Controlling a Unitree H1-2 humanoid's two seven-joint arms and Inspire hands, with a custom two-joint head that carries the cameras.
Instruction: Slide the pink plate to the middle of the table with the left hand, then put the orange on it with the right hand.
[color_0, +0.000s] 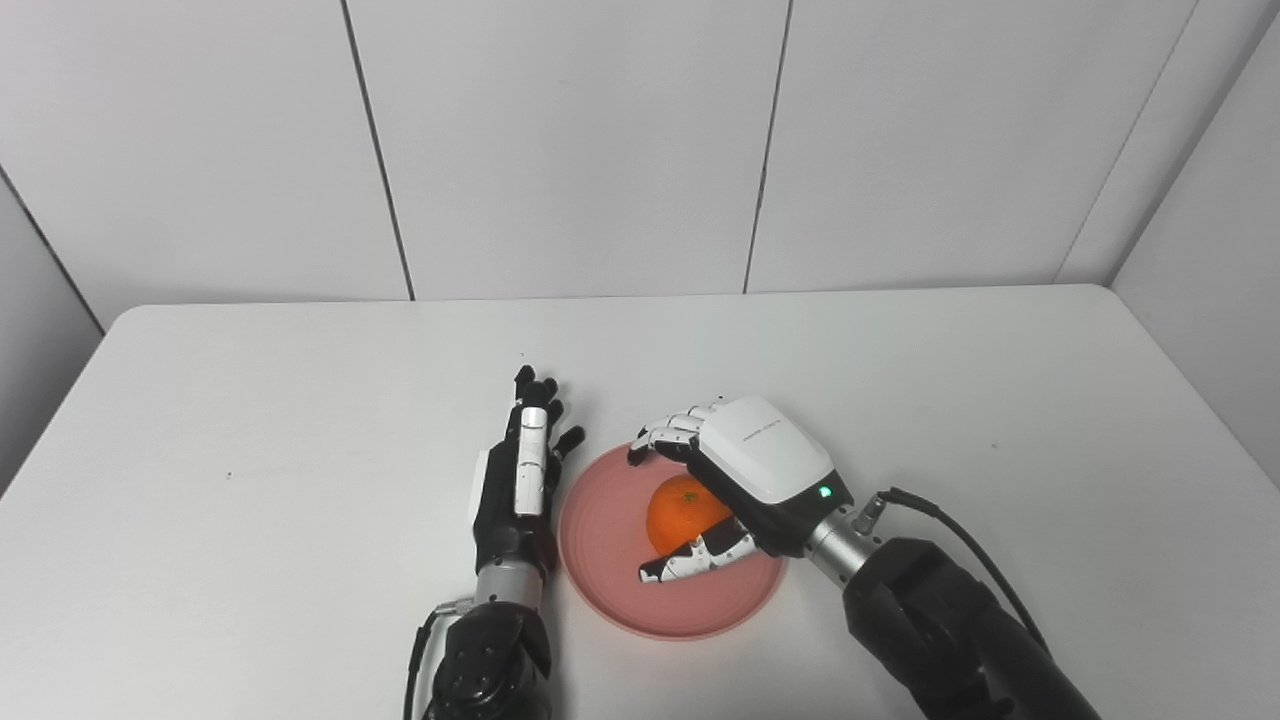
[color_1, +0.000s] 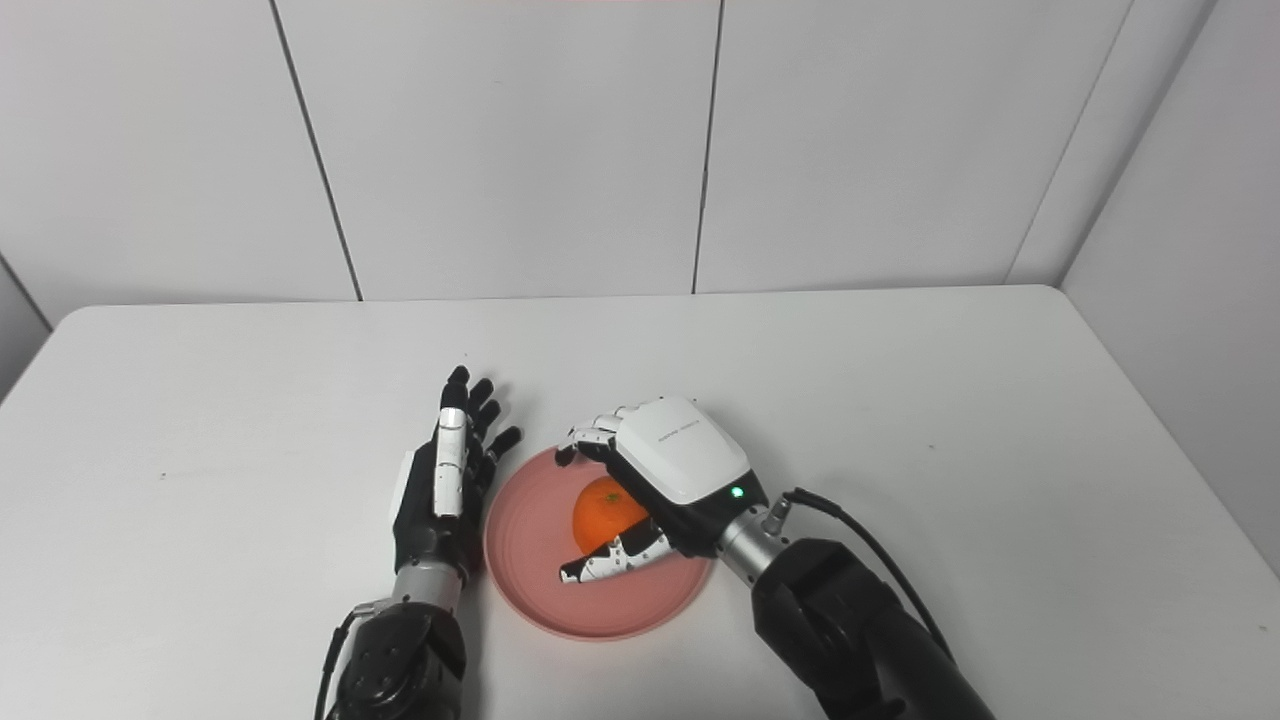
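One hand (color_0: 745, 480) seemingly cups the orange (color_0: 680, 510) over the plate (color_0: 600, 540).

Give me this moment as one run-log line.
left hand: open, beside pink plate, apart | right hand: fingers around orange | orange: over plate, contact unclear | phase: placing

Robotics test lab: bare white table (color_0: 300, 400) with rounded corners, boxed in by plain white wall panels (color_0: 570, 140) with dark seams.
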